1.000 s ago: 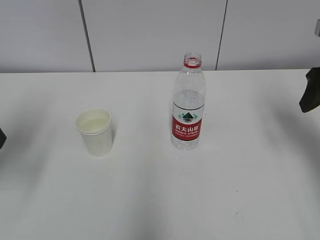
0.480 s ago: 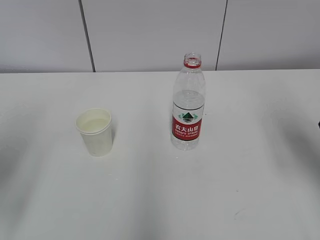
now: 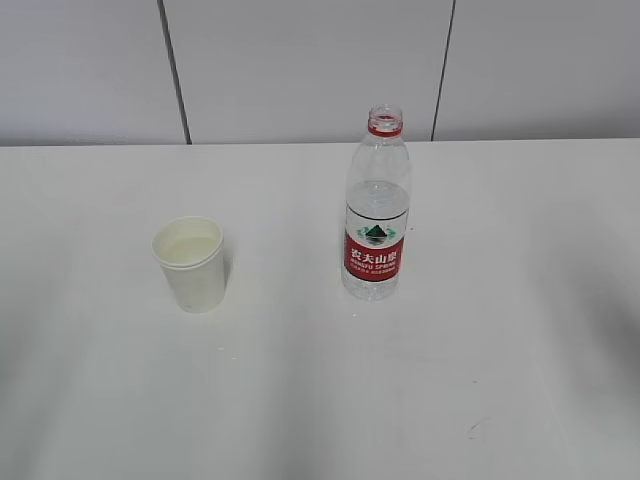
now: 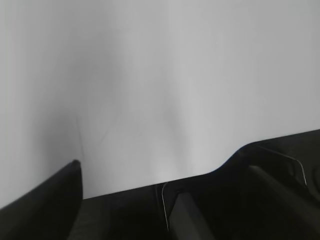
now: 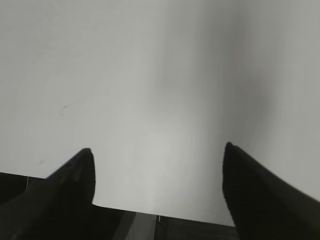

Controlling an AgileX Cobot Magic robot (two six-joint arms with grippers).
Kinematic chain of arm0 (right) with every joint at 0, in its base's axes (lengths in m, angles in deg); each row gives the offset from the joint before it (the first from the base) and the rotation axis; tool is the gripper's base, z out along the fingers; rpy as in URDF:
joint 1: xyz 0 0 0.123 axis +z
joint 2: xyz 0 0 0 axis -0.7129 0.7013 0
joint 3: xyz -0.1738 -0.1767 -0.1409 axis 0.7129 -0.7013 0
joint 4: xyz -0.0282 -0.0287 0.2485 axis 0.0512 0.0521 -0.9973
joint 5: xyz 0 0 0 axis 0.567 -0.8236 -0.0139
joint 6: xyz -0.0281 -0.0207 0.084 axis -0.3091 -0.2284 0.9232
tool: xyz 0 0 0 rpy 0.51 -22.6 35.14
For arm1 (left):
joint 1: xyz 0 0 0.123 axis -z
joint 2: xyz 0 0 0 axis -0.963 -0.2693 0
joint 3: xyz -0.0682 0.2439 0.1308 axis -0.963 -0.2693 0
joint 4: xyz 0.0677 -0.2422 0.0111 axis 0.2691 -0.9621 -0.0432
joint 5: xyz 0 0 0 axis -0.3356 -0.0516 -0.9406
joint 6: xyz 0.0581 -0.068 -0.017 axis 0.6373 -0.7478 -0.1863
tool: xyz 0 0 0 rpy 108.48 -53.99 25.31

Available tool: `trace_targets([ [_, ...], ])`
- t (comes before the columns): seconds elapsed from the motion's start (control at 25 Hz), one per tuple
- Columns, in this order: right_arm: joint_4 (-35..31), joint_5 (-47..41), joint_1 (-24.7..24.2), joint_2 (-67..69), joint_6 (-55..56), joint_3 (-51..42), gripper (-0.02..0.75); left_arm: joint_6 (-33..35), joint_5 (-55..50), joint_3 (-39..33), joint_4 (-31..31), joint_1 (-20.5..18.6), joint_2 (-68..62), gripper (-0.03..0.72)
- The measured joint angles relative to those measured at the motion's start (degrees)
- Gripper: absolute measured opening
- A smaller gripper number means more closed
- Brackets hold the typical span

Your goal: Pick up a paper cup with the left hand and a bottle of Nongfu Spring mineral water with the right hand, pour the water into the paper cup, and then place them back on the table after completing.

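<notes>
A white paper cup [image 3: 189, 264] stands upright on the white table [image 3: 320, 400], left of the middle. An uncapped Nongfu Spring bottle [image 3: 376, 210] with a red label stands upright to its right, with clear water [image 3: 377, 200] up to about two thirds of its height. Neither arm shows in the exterior view. In the left wrist view my left gripper [image 4: 160, 156] hangs open and empty over bare table. In the right wrist view my right gripper [image 5: 157, 148] is wide open and empty over bare table. Cup and bottle are out of both wrist views.
A grey panelled wall [image 3: 300, 60] runs behind the table's far edge. The table's near edge shows at the bottom of both wrist views, with dark space below it.
One second ago the right gripper showed at the right edge and a bit of the left arm at the left edge of the exterior view. Both have drawn back out of it. Cup and bottle have not moved.
</notes>
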Motion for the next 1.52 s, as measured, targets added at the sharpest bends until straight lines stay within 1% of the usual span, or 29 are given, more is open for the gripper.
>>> trace_targets([
  [0.28,0.0,-0.1,0.0,-7.6,0.0,-1.6,0.589,0.0,0.1,-0.5,-0.1,0.0,14.8,0.587],
  [0.48,0.0,-0.2,0.0,-13.3,0.0,-3.7,0.589,0.0,-0.1,-0.9,1.5,0.0,24.4,0.587],
  [0.76,0.0,-0.5,0.0,-24.4,-0.1,-12.4,0.589,0.0,-0.5,-0.9,1.8,0.0,34.6,0.583],
  [0.92,0.0,-3.1,0.0,-31.7,-0.1,-16.9,0.589,0.0,-0.8,-0.9,0.5,0.0,36.1,0.584],
  [1.08,0.0,-6.8,0.0,-40.4,0.3,-18.1,0.589,0.0,-1.0,-0.9,0.1,0.0,36.1,0.584],
  [1.36,0.0,-7.0,0.0,-57.8,2.4,-18.6,0.589,0.0,-1.0,-0.9,0.1,0.0,36.1,0.561],
  [1.44,0.0,-7.2,0.0,-61.3,3.4,-18.6,0.589,0.0,-1.0,-0.9,0.1,0.0,36.1,0.554],
  [1.52,0.0,-7.4,0.0,-61.9,4.0,-18.7,0.589,0.0,-1.1,-0.9,-0.1,0.0,36.2,0.554],
])
